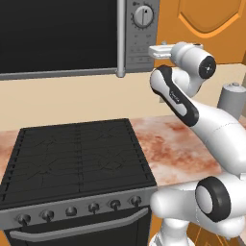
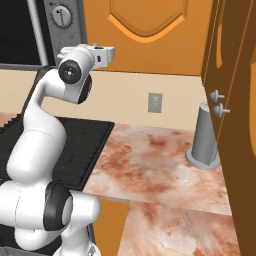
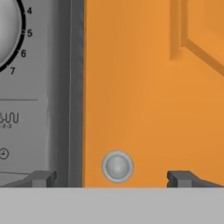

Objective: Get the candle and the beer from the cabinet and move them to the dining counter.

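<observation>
Left base view: arm rises from lower right, elbow bent, white hand up near the microwave's (image 1: 72, 36) right edge, pointing at the cabinet (image 1: 211, 24) door. Gripper (image 1: 154, 51) tip sits at the seam btw microwave control panel w/ dial (image 1: 142, 16) and orange door; can't tell finger state from here. Below: black stove (image 1: 77, 163) w/ knob row, marbled table (image 1: 178, 149) to its right, grey canister (image 1: 231, 98) at far right, against the wall.

Right base view: arm at lower left, hand (image 2: 102, 54) raised just in front of the cabinet (image 2: 150, 30) door, which is shut, arched panel visible. Marbled table (image 2: 150, 160) below; grey canister (image 2: 204, 137) stands on it, near a tall orange side panel (image 2: 235, 100) w/ two small grey knobs (image 2: 218, 102). Wall outlet (image 2: 155, 102) on the cream backsplash.

Hand view: gripper (image 3: 117, 178) released, fingers (image 3: 41, 178) spread wide, nothing btw them. Round grey door knob (image 3: 117, 166) sits btw the tips, just ahead, not touched. Cabinet (image 3: 153, 87) door shut, panel edge upper right. Microwave (image 3: 30, 96) panel to the left, dial numbers 4–7 readable.

Candle and beer: can't tell where, door shut.
</observation>
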